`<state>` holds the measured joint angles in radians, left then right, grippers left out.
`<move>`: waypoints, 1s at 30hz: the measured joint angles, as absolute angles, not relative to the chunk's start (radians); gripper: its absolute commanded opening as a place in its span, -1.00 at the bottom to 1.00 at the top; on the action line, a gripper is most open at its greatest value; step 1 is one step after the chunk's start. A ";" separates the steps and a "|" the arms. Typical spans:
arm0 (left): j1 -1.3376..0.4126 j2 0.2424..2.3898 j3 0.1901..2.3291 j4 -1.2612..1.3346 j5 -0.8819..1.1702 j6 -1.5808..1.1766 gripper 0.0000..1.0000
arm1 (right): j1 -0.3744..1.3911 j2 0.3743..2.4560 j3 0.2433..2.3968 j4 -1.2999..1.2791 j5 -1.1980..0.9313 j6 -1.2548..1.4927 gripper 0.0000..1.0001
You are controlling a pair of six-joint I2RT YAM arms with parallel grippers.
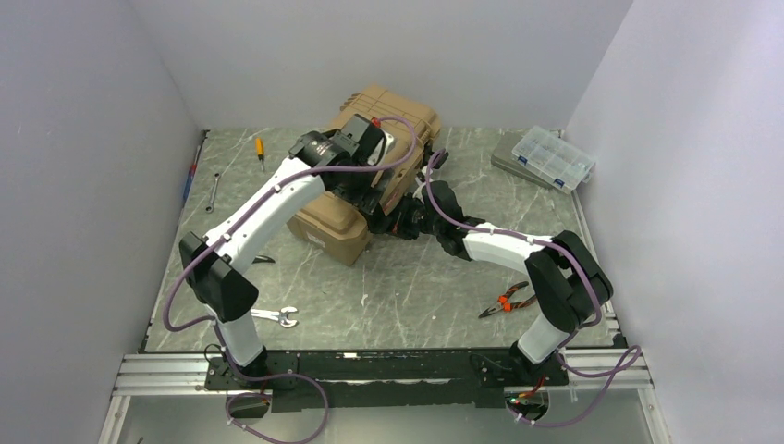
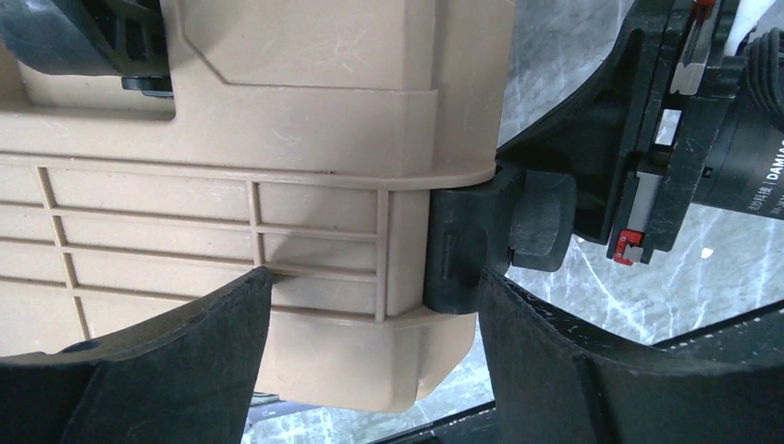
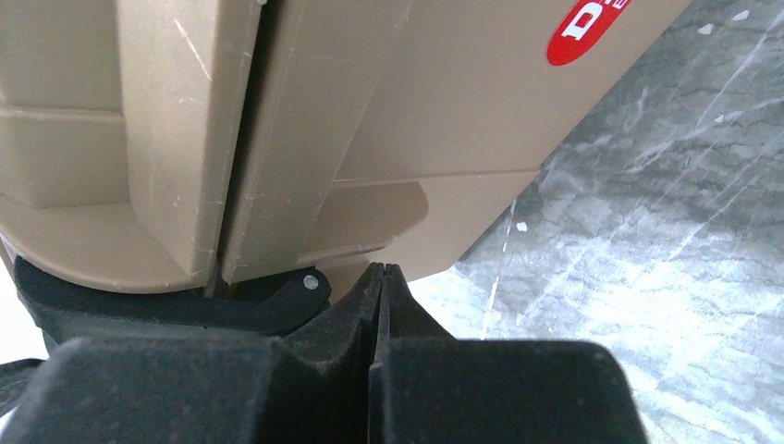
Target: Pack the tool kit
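The tan tool kit (image 1: 335,228) lies closed at the back middle of the table, with both arms over it. In the left wrist view its ribbed wall (image 2: 305,111) and a black latch (image 2: 458,250) fill the frame. My left gripper (image 2: 374,305) is open, its fingers straddling the box corner, the right finger (image 2: 555,351) beside the latch. My right gripper (image 3: 382,270) is shut with nothing in it, its tips against the box's lower edge (image 3: 416,111), beside a black latch arm (image 3: 231,305). A red label (image 3: 592,28) shows on the box. In the top view both grippers meet near the box's right side (image 1: 398,217).
A clear organiser case (image 1: 553,157) rests on a grey case at the back right. Orange-handled pliers (image 1: 507,302) lie near the right arm. A wrench (image 1: 275,316), a screwdriver (image 1: 260,148), a spanner (image 1: 213,190) and a long tool by the wall (image 1: 190,176) lie left.
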<state>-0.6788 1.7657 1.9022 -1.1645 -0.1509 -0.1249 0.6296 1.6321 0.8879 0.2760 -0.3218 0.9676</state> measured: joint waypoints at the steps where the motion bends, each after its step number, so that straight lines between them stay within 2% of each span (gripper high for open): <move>1: -0.688 1.772 1.907 -1.170 -0.171 -0.128 0.61 | 0.630 1.630 0.888 0.274 -0.321 0.967 -1.00; 8: -0.721 1.785 1.915 -1.179 -0.234 -0.149 0.47 | 0.629 1.619 0.888 0.260 -0.317 0.960 -1.00; 12: -0.722 1.784 1.913 -1.177 -0.234 -0.152 0.38 | 0.629 1.602 0.887 0.238 -0.309 0.957 -0.66; 16: -0.723 1.782 1.909 -1.174 -0.233 -0.152 0.33 | 0.625 1.535 0.862 0.191 -0.257 0.939 -0.59; 19: -0.723 1.776 1.898 -1.163 -0.232 -0.152 0.31 | 0.606 1.444 0.821 0.165 -0.218 0.930 -0.63; 23: -0.722 1.771 1.877 -1.148 -0.254 -0.140 0.30 | 0.582 1.321 0.817 0.122 -0.157 0.890 -1.00; 30: -0.715 1.771 1.869 -1.144 -0.294 -0.119 0.29 | 0.615 1.244 0.916 0.060 -0.107 0.807 -1.00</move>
<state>-0.7151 1.7710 1.8687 -1.1439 -0.2943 -0.1192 0.6151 1.2442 0.9157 0.0597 -0.1074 0.8066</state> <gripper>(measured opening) 0.650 0.007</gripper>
